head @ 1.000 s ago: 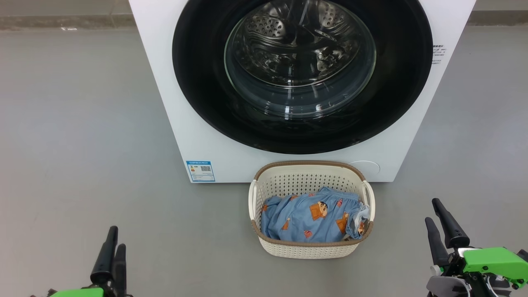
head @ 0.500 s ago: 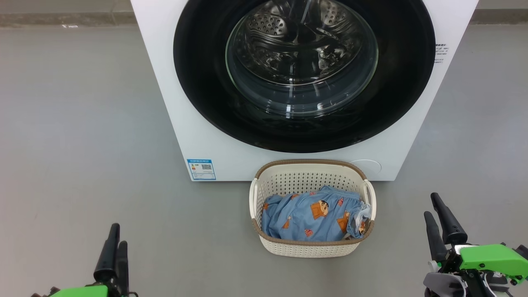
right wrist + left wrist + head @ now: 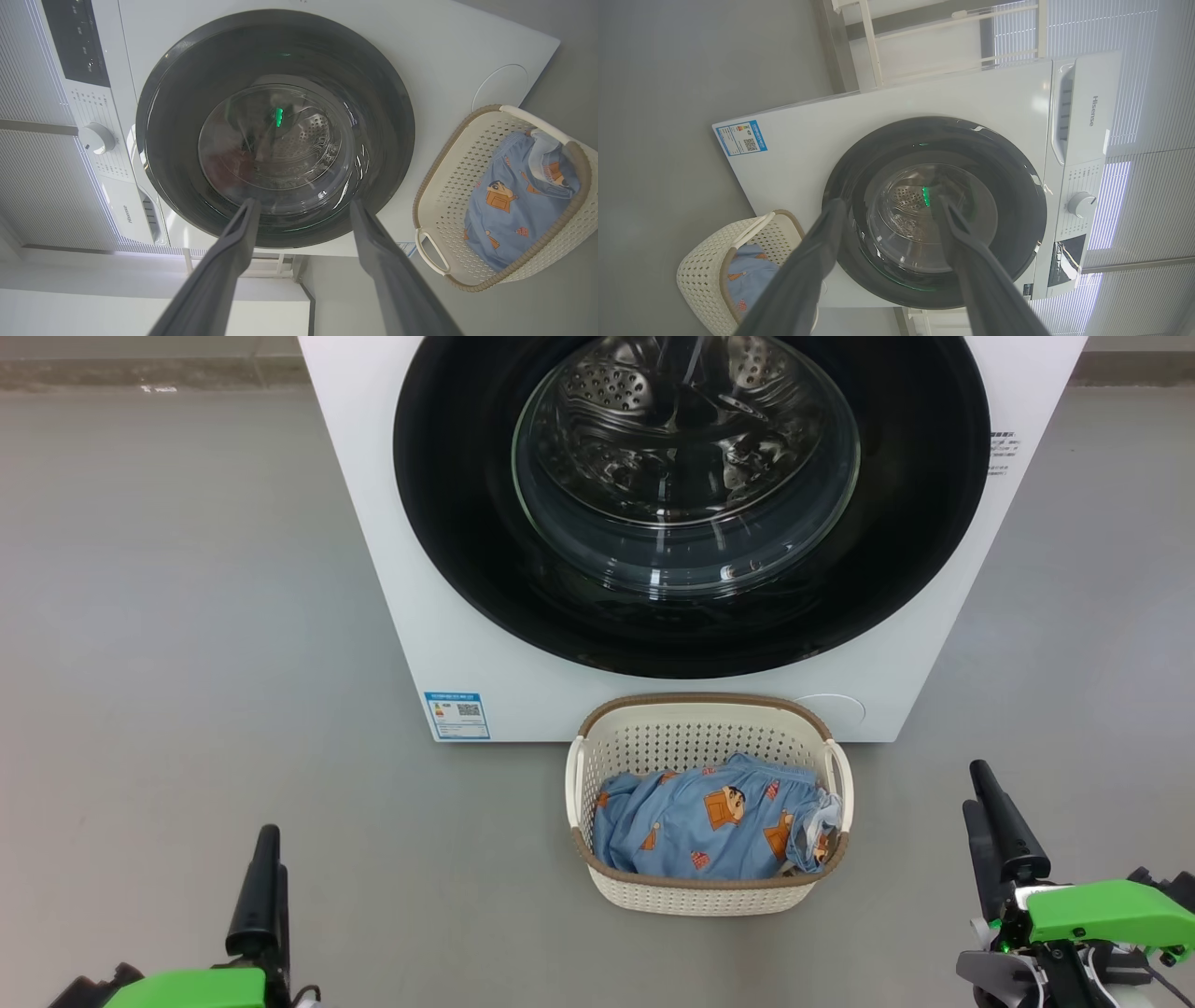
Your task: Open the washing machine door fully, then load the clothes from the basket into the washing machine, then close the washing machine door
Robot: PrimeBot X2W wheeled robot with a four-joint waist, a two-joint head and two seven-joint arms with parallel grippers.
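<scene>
Jaws of the left gripper (image 3: pixel 270 847) stood wide and empty at the lower left, above the grey floor (image 3: pixel 168 616). In the middle stood the washer (image 3: pixel 420 616), its door (image 3: pixel 448 476) shut flush against the front. Just before it on the floor sat the basket (image 3: pixel 709 893), holding the clothes (image 3: pixel 691 831). At the lower right, the right gripper (image 3: pixel 976 789) hung with jaws wide too, holding nothing, well apart from the basket.
</scene>
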